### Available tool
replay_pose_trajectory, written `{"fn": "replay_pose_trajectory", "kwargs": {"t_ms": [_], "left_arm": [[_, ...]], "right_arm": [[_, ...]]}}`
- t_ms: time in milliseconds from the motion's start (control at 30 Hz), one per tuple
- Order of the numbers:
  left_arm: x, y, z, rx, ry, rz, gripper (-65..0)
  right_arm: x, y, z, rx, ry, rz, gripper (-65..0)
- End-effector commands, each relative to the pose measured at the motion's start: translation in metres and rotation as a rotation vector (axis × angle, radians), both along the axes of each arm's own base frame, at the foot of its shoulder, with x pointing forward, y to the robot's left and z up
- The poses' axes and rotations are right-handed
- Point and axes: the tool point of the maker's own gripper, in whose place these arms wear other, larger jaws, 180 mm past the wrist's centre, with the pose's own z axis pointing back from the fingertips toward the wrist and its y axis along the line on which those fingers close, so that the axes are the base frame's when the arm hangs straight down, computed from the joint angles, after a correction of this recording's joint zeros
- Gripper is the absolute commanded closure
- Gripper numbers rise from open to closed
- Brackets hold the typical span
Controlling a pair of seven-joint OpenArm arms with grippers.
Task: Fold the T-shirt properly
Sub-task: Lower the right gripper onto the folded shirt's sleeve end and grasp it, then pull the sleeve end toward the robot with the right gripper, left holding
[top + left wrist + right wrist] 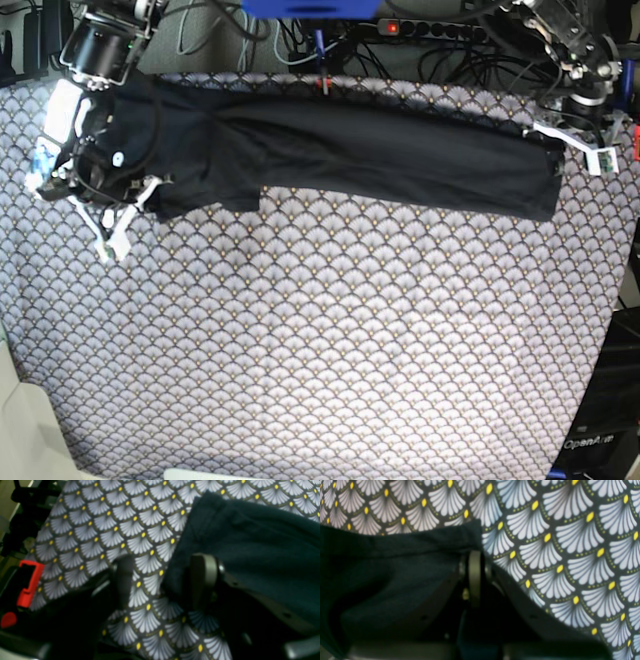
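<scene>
The black T-shirt [400, 160] lies as a long band across the far side of the fan-patterned tablecloth [320, 350]. My left gripper [572, 145] stands open at the band's right end. In the left wrist view the T-shirt's [250, 542] corner reaches in between the open fingers of the left gripper [162, 580]. My right gripper [110, 240] is at the band's left end, by the sleeve. In the right wrist view the right gripper [475, 553] is shut, and the hem corner of the T-shirt [395, 567] runs into its fingertips.
Cables and a power strip [400, 25] run along the table's back edge. A red clamp [30, 580] sits at the table's side edge in the left wrist view. The tablecloth spreads bare toward the front edge.
</scene>
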Motion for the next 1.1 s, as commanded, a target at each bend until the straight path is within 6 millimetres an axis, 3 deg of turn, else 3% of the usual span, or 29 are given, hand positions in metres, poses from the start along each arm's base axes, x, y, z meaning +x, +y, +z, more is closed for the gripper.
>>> {"fn": "replay_pose_trajectory", "kwargs": {"t_ms": [0, 200, 333, 533, 733, 1067], "left_arm": [[0.007, 0.004, 0.013, 0.018, -0.05, 0.001, -34.8], [0.008, 0.004, 0.013, 0.017, -0.052, 0.001, -34.8], [0.009, 0.004, 0.013, 0.016, -0.054, 0.0, -34.8], [0.009, 0.004, 0.014, 0.015, -0.056, 0.0, -34.8], [0.009, 0.004, 0.014, 0.015, -0.056, 0.0, -34.8], [0.019, 0.007, 0.021, 0.027, -0.078, -0.001, -34.8]], "right_arm": [[-0.01, 0.001, -0.001, -0.03, 0.043, 0.024, 0.0], [-0.005, -0.005, 0.038, -0.116, -0.079, 0.04, 0.0], [-0.005, -0.002, 0.051, -0.134, -0.121, 0.046, 0.0], [-0.009, 0.001, 0.061, -0.15, -0.149, 0.05, 0.0], [-0.028, 0.002, 0.074, -0.195, -0.173, 0.065, 0.0], [-0.056, -0.016, 0.065, -0.233, -0.132, 0.055, 0.0]]}}
